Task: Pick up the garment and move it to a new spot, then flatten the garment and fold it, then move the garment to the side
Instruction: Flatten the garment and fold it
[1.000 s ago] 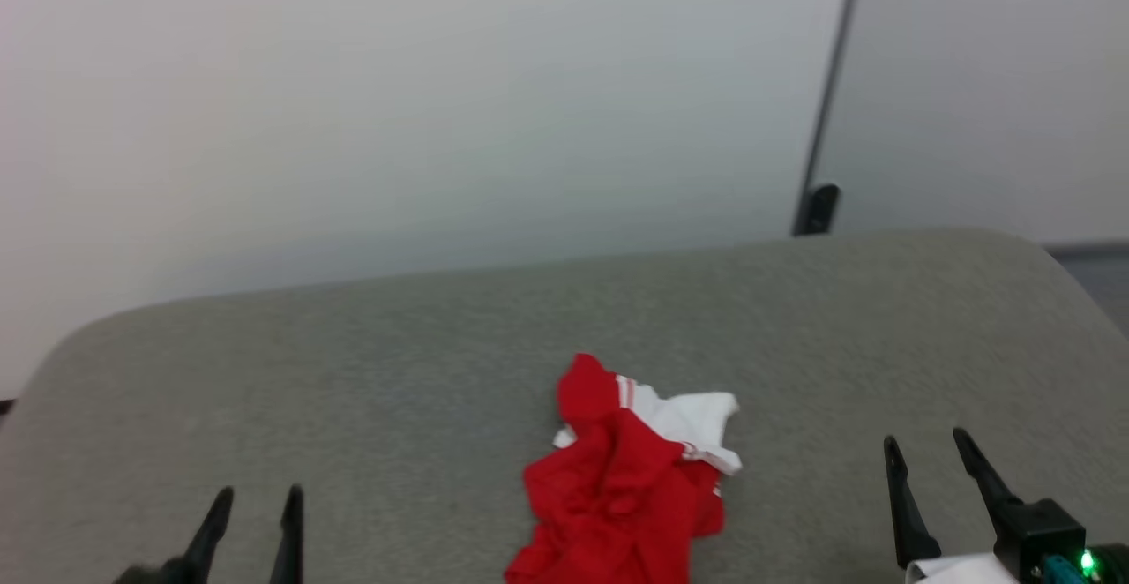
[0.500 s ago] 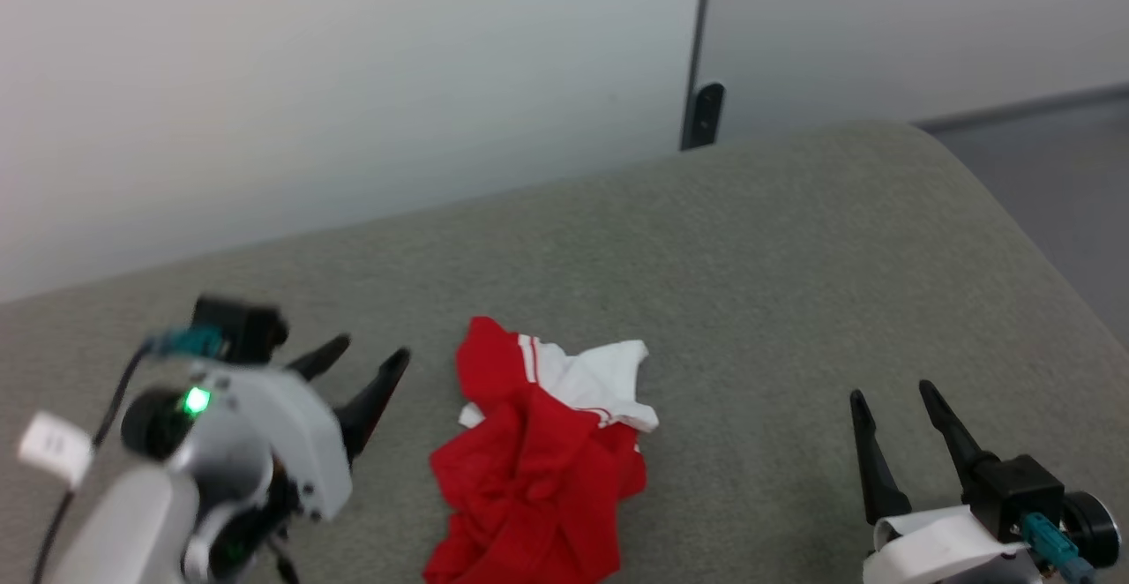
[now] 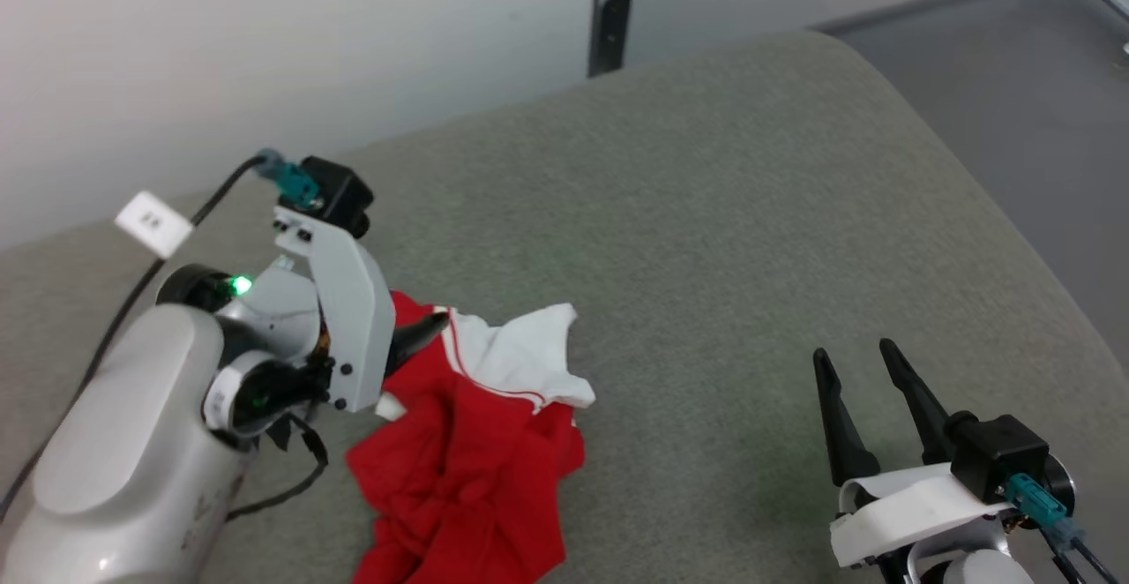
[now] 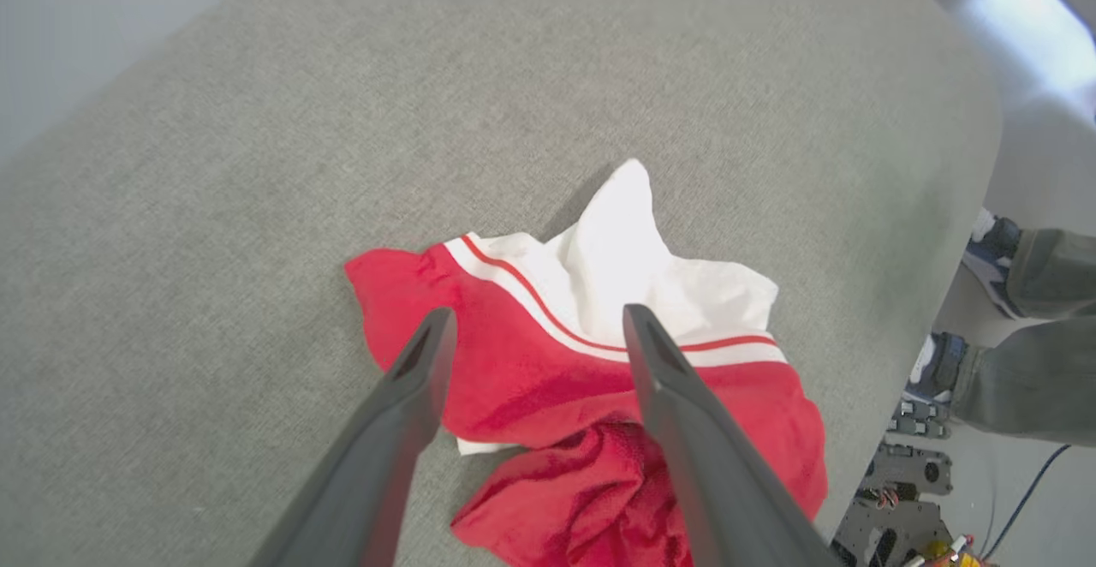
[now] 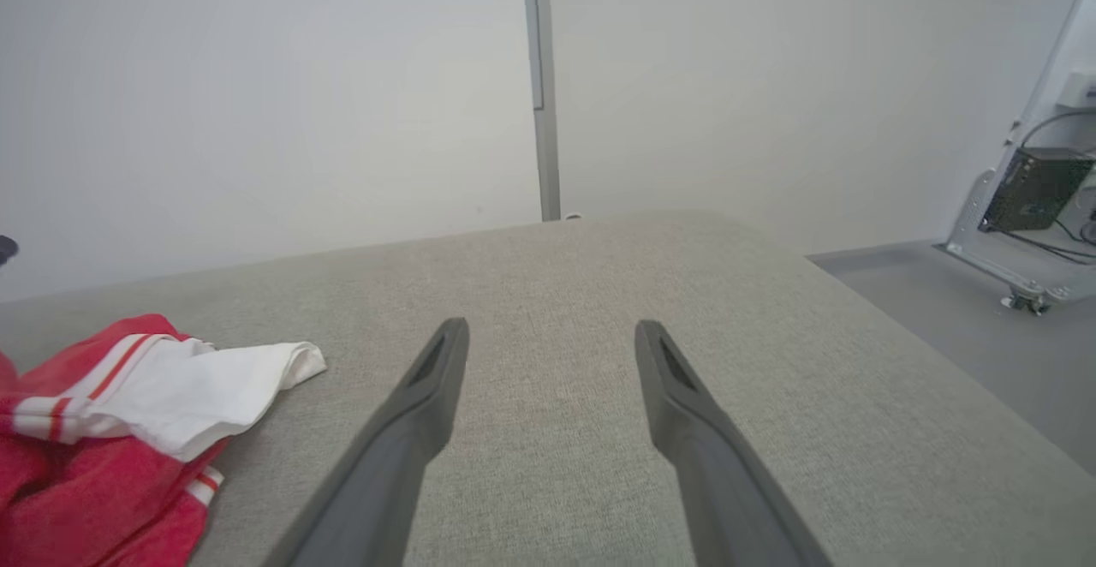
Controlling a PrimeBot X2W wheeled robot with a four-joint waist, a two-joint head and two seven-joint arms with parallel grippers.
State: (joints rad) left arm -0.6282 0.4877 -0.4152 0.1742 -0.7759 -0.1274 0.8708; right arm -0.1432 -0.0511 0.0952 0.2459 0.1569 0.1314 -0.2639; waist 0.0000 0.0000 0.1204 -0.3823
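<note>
the garment (image 3: 467, 460) lies beneath the down-tilted left arm (image 3: 132, 452), jaws spread; right arm (image 3: 917, 505) aside, jaws apart.

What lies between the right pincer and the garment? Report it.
Bare grey cushion and nothing else; the head view shows the stretch from the right pincer to the garment.

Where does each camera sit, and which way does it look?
Head view: robot's head, looking down at grey cushion and crumpled T-shirt; left arm and right arm show.
Left wrist view: left wrist, looking down between its open jaws at the T-shirt.
Right wrist view: right wrist, looking past its open jaws across the cushion to the wall.
Both wrist views share the T-shirt's white sleeve.
</note>
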